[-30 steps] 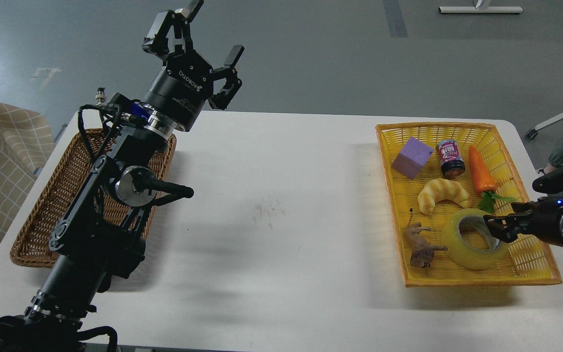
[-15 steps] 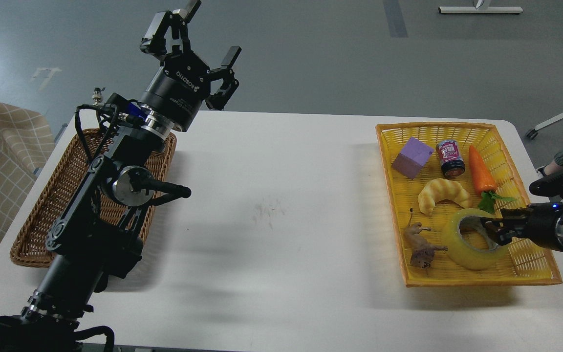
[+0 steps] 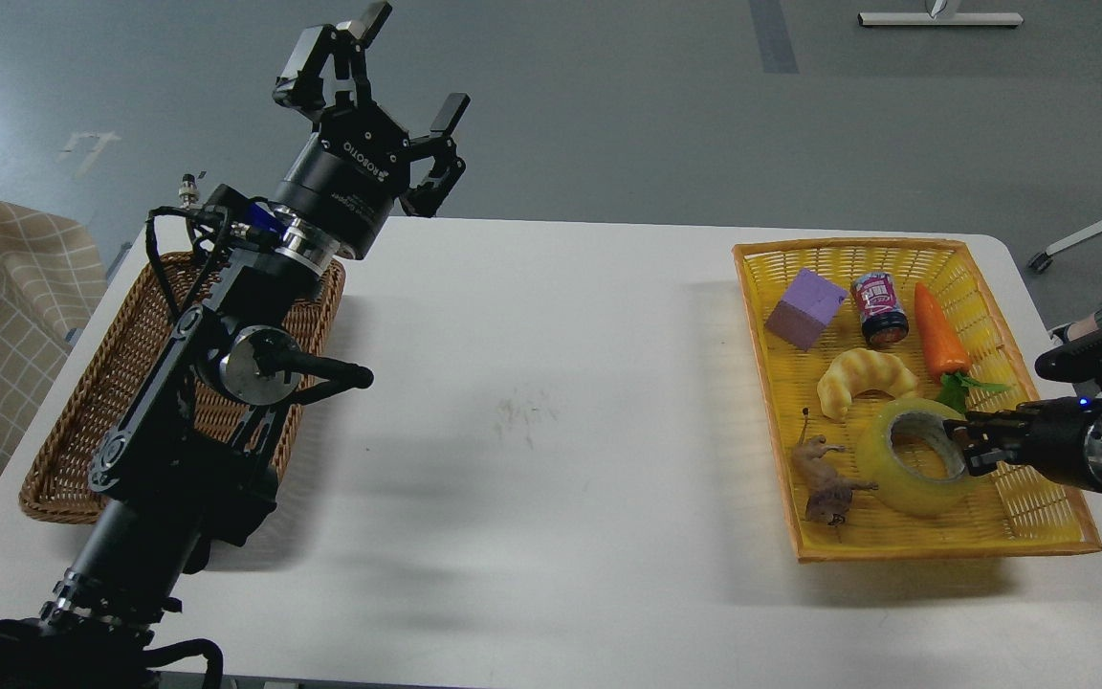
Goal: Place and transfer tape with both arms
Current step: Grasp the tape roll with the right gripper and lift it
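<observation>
Shifted left, tape (image 3: 916, 457) — its near rim clamped by right gripper (image 3: 970, 448); left gripper (image 3: 371, 59) spread.

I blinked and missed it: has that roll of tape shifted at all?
Yes. The tape has slid slightly left, toward the toy animal, and tilted up, with the right pincer at its rim.
</observation>
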Controlling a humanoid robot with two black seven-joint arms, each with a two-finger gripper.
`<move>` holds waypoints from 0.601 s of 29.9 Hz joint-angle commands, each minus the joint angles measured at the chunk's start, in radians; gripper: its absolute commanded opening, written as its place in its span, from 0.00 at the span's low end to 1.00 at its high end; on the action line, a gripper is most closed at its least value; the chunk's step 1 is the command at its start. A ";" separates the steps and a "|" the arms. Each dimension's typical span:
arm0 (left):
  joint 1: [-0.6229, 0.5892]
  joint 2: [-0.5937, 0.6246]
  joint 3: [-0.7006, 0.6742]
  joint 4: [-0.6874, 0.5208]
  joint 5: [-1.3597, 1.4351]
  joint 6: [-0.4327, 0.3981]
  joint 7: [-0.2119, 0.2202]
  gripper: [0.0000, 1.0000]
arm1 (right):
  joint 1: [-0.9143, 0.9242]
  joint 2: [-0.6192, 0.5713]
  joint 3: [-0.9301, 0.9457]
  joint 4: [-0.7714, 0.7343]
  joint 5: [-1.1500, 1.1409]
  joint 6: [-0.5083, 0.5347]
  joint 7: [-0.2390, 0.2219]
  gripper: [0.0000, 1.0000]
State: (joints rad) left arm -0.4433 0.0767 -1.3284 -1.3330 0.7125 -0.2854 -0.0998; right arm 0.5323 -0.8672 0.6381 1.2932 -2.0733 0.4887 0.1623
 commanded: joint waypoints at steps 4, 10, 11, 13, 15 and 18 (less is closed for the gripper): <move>0.000 0.000 0.002 0.000 0.002 0.000 0.000 0.98 | 0.000 -0.010 0.002 0.011 0.004 0.000 0.002 0.19; 0.000 0.000 0.002 -0.002 0.002 0.000 0.000 0.98 | 0.000 -0.032 0.002 0.058 0.067 0.000 0.013 0.17; 0.000 0.000 0.002 -0.002 0.002 0.000 0.002 0.98 | 0.001 -0.039 0.002 0.070 0.073 0.000 0.022 0.16; 0.002 0.002 0.002 -0.002 0.002 0.000 0.000 0.98 | 0.011 -0.067 0.002 0.132 0.087 0.000 0.058 0.15; 0.002 0.011 0.002 -0.002 0.002 0.000 0.000 0.98 | 0.027 -0.117 0.008 0.213 0.088 0.000 0.069 0.11; 0.000 0.012 0.002 -0.002 0.002 0.000 0.000 0.98 | 0.055 -0.139 0.008 0.241 0.088 0.000 0.071 0.09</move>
State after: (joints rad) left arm -0.4419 0.0869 -1.3267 -1.3346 0.7150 -0.2853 -0.0991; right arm 0.5647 -0.9809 0.6461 1.4984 -1.9859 0.4888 0.2289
